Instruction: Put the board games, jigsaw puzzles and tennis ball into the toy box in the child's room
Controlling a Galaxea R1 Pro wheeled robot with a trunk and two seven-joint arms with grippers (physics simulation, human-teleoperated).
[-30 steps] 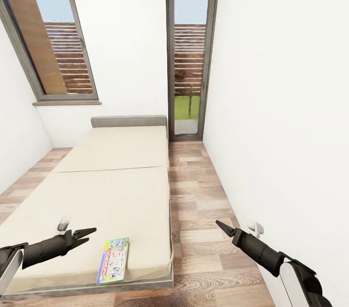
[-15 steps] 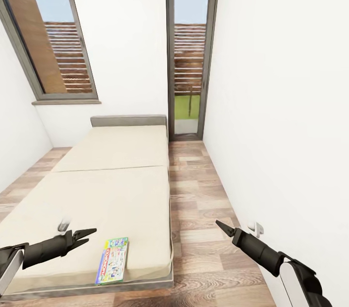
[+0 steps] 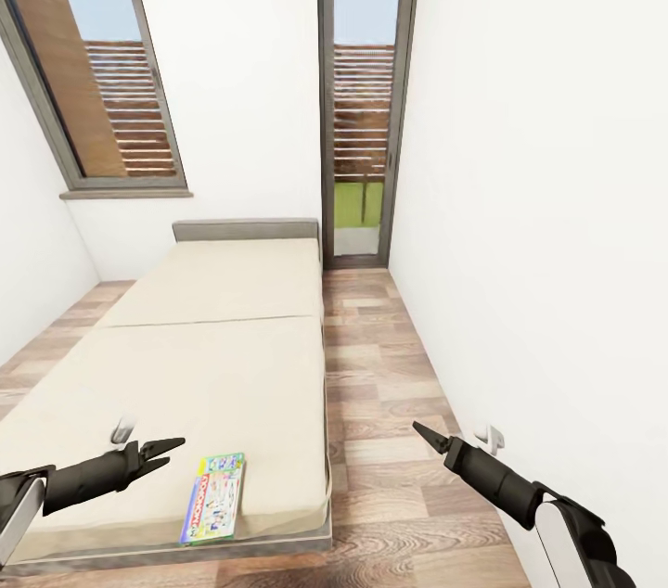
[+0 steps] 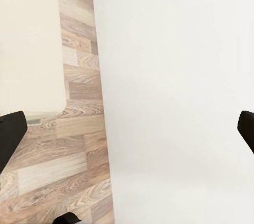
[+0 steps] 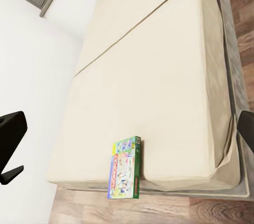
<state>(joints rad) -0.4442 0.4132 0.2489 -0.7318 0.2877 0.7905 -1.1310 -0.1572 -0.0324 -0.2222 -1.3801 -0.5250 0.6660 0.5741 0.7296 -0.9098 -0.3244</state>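
Board game [image 3: 214, 498]: one flat rectangular box, pale green with colourful print and a red strip along one long side, lying flat on the bed [image 3: 213, 356]. It sits at the bed's near end, close to the near edge and toward the side that borders the wood-plank floor [image 3: 380, 402]. From the right wrist view the same box [image 5: 125, 175] rests right at the mattress edge, long side running up the bed.

Left gripper [image 3: 165, 450]: hovers over the near end of the bed, just beside the board game and apart from it. Fingers wide apart, nothing between them.

Right gripper [image 3: 419, 431]: hangs over the floor strip between the bed and the white wall [image 3: 547, 226], well apart from the board game. In the head view it tapers to a single point, so whether it is parted or closed cannot be told from there; in the right wrist view the dark finger tips sit at opposite edges of the frame, so it stands wide, holding nothing.

Bed: two cream mattress pads end to end with a seam across the middle, and a grey headboard [image 3: 246, 229] at the far end.

Beyond the headboard: a white wall, a slanted window [image 3: 93, 69] to one side and a tall narrow glass door [image 3: 364, 96] at the end of the floor strip.
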